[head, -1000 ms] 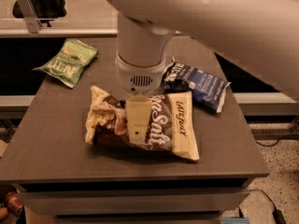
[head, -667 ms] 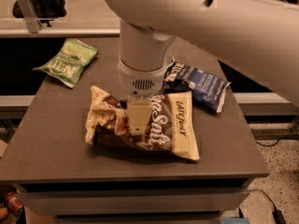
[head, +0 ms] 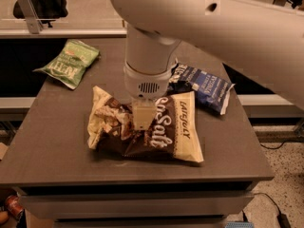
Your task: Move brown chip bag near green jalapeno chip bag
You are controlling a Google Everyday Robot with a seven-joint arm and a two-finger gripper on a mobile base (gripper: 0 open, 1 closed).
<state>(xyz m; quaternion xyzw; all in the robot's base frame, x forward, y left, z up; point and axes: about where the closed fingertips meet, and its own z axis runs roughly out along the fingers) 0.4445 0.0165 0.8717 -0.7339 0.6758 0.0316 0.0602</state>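
Observation:
The brown chip bag lies flat in the middle of the dark table, with big white "Salt" lettering and cream ends. My gripper points straight down and presses into the bag's crinkled middle, just left of the lettering. The arm's thick white wrist hangs above it and hides the bag's far edge. The green jalapeno chip bag lies at the table's far left corner, well apart from the brown bag.
A dark blue chip bag lies at the far right, touching the brown bag's upper right corner. The table's front edge runs just below the brown bag. A shelf rail runs behind the table.
The wrist has shifted slightly to the right and lower over the brown bag. The bags have not moved.

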